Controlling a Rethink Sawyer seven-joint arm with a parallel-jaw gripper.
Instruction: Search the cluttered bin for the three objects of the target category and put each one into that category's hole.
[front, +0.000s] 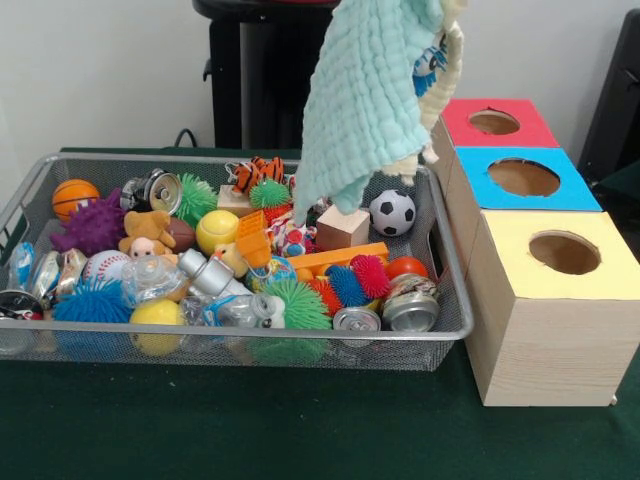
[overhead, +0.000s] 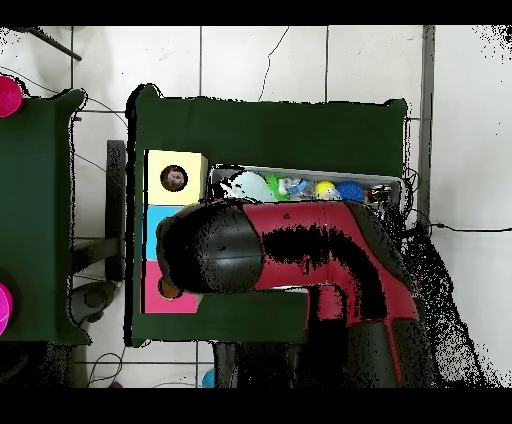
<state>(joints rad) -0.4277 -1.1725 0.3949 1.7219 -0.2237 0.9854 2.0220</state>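
A mint-green quilted cloth (front: 375, 100) with a cream edge hangs in the air over the right end of the wire bin (front: 250, 342). Its top runs out past the upper edge of the front view, so the gripper holding it is hidden there. In the overhead view the red and black arm (overhead: 300, 250) covers most of the bin, and a bit of the cloth (overhead: 245, 185) shows beside it. Beside the bin stand three wooden boxes with round holes: red (front: 497, 123), blue (front: 523, 178) and yellow (front: 565, 252).
The bin is packed with a soccer ball (front: 392, 212), basketball (front: 75, 197), purple spiky ball (front: 92, 225), teddy (front: 148, 232), tiger plush (front: 258, 172), wooden block (front: 343, 228), metal cans (front: 410, 310) and several spiky balls. The table is covered in green cloth (front: 300, 430).
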